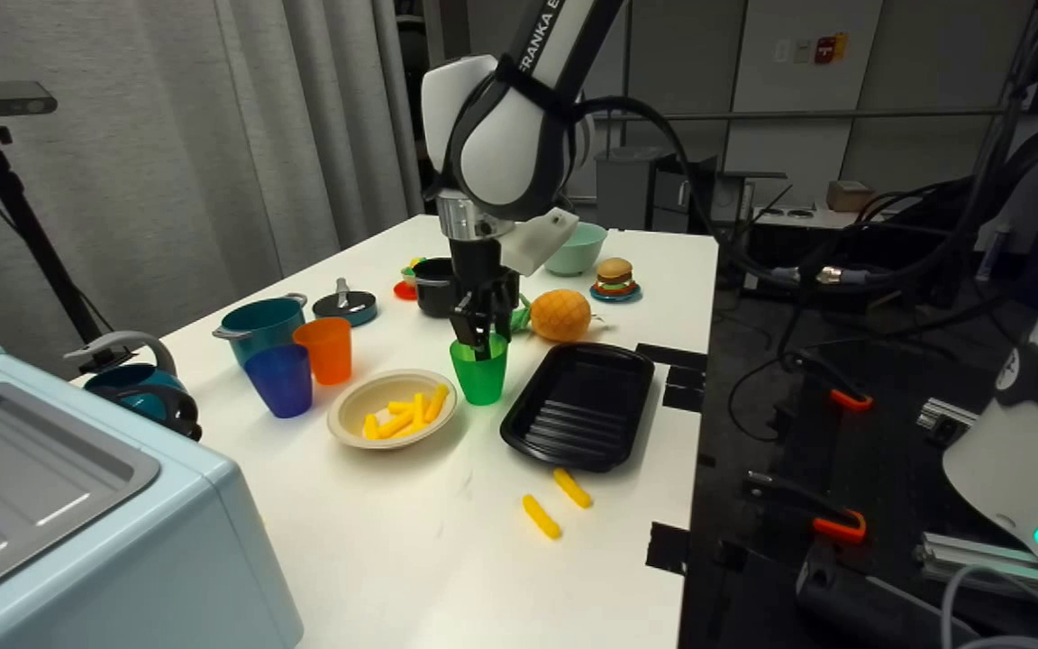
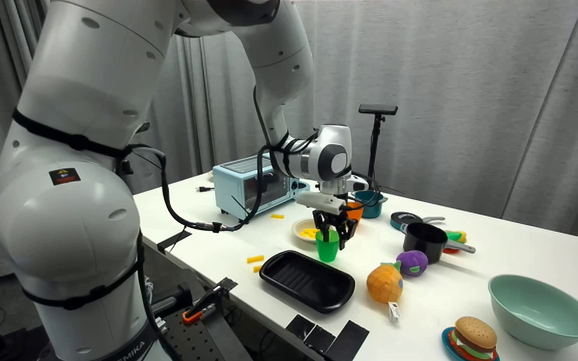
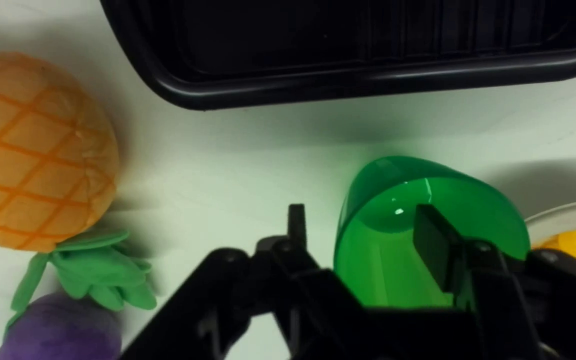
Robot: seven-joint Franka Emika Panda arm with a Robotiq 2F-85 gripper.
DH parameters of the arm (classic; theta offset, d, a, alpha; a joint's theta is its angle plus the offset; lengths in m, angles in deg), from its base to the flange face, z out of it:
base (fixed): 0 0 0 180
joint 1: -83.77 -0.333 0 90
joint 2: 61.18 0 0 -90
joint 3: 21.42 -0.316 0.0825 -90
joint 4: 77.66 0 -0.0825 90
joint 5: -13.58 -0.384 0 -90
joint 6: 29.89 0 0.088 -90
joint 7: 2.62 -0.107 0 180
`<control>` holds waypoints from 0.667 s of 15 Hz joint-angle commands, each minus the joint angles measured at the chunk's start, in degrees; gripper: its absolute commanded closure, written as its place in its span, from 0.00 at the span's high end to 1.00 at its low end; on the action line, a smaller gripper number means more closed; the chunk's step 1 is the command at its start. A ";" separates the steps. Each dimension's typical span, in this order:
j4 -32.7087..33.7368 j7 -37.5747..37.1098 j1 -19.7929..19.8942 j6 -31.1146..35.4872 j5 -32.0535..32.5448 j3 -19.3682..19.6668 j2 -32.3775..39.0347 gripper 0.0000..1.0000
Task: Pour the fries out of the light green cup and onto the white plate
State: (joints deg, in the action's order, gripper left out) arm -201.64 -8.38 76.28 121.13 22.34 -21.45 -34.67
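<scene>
The gripper is spread, 1 finger inside the light green cup, upright on the desk. Pulling away sideways could hook the rim and topple the cup onto the white plate, scattering its fries; 3 stray fries on the desk could be overlooked.

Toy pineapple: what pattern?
The pineapple has orange crisscross lines over paler orange; best in wrist view.

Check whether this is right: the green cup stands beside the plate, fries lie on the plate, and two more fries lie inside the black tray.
Not right: an exterior view shows those two fries on the table near the black tray, not inside it. The rest stands: the green cup is beside the plate, and other fries lie on the plate.
</scene>
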 commanded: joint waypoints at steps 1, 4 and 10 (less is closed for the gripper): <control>-2.22 -0.77 -0.87 -1.07 0.51 0.39 -3.18 0.90; -4.63 -0.31 -0.71 -2.86 0.39 0.01 -7.90 1.00; -8.98 1.93 0.56 -8.18 -1.73 -2.38 -19.85 1.00</control>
State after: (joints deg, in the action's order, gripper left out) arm -206.48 -8.24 76.14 115.85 22.16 -22.31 -46.63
